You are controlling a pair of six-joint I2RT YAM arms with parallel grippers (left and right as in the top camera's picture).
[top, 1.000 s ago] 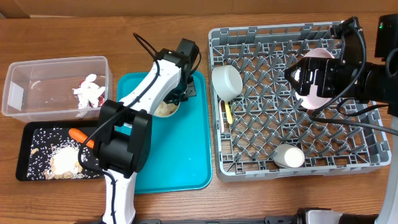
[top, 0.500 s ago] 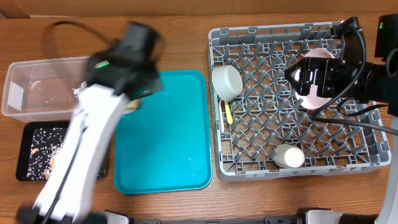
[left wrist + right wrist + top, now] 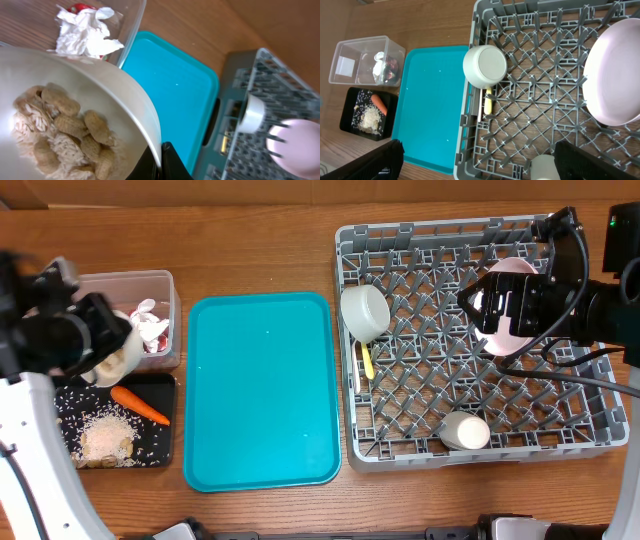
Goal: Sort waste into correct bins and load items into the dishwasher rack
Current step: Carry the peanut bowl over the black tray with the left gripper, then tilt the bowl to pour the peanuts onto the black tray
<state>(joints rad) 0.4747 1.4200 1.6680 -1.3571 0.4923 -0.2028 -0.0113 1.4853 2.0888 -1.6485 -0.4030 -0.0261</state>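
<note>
Left end effector (image 3: pixel 161 160) grips peanut-filled white bowl (image 3: pixel 100 85) beside clear tub (image 3: pixel 125 285).

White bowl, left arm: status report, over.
Left fingers shut on small white bowl of peanuts and rice, beside clear plastic tub. Right fingers open above grey lattice rack. Nothing blocking.

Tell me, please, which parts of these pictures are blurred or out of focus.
Overhead: the left arm at the left edge looks smeared; the dishwasher rack and teal tray are sharp. Left wrist: the white bowl with nut scraps is clear, the rack behind is softer. Right wrist: sharp, except its own dark fingers in the bottom corners.
</note>
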